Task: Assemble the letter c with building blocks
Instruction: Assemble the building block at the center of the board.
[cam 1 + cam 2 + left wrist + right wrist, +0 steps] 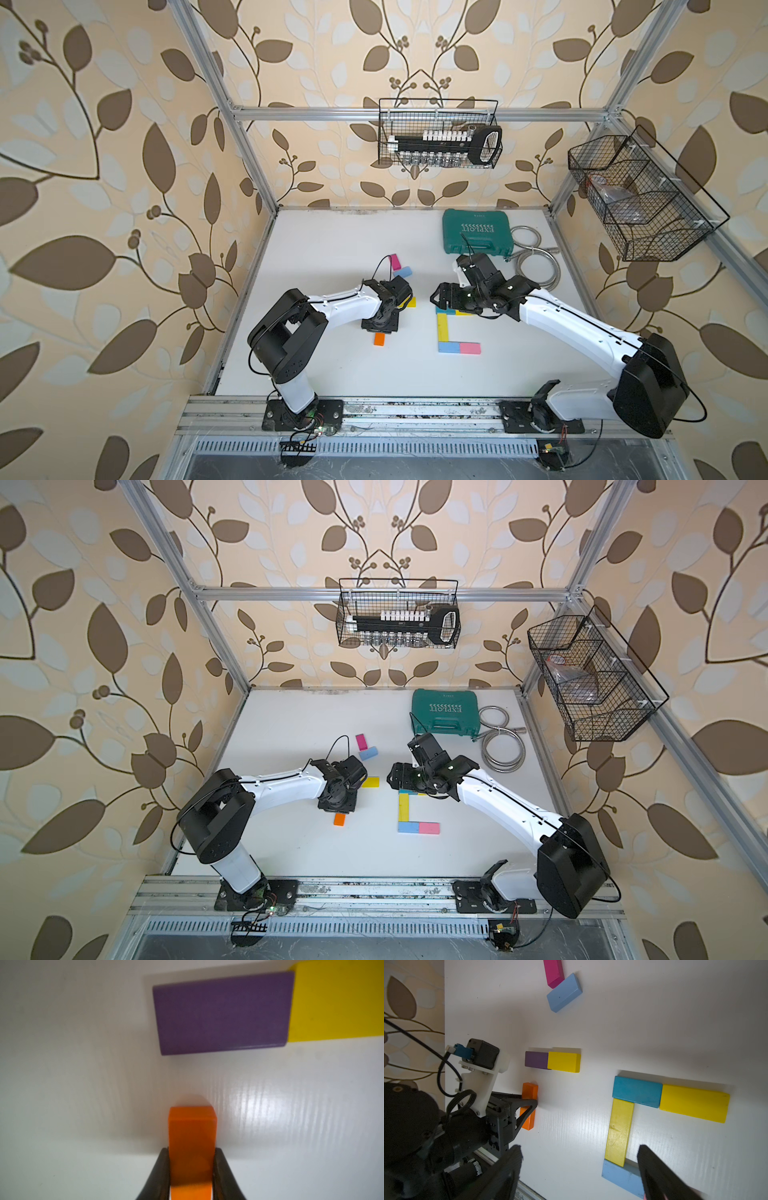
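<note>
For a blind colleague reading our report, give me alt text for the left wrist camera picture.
The left gripper is shut on an orange block, seen against the white table. Beyond it a purple block lies flat, abutting a yellow block.

Cropped by frame edge: magenta block [554,972], one end of orange block [191,1142]. Apparently mostly covered by right arm [561,328]: teal block [441,310].

Lab robot cell: aluminium frame [332,113], wallpaper backdrop [104,216].

Bare table [83,1064], purple block [222,1014] nearby
</note>
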Action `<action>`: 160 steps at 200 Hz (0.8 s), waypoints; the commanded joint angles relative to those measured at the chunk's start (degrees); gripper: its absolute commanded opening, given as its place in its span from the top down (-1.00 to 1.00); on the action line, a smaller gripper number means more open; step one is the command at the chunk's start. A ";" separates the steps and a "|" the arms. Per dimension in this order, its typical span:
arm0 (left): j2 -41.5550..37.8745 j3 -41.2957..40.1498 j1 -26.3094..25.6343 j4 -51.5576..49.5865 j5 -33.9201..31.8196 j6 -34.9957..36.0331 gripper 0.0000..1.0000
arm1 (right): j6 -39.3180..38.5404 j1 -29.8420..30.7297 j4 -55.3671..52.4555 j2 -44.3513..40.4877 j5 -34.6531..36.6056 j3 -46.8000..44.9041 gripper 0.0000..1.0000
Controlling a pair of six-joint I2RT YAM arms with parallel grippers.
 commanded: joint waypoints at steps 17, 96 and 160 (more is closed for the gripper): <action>2.05 1.71 -0.81 -0.63 -1.45 -1.68 0.68 | 0.01 0.04 -0.59 -0.21 0.77 0.29 -0.71; 2.55 1.81 -0.81 -0.96 -1.46 -2.81 0.21 | 0.11 0.01 -0.59 -0.50 0.68 0.36 -0.71; -1.43 2.32 -0.73 -3.59 -2.93 -3.38 -0.46 | 0.07 0.09 -1.37 -1.53 0.93 0.65 -0.71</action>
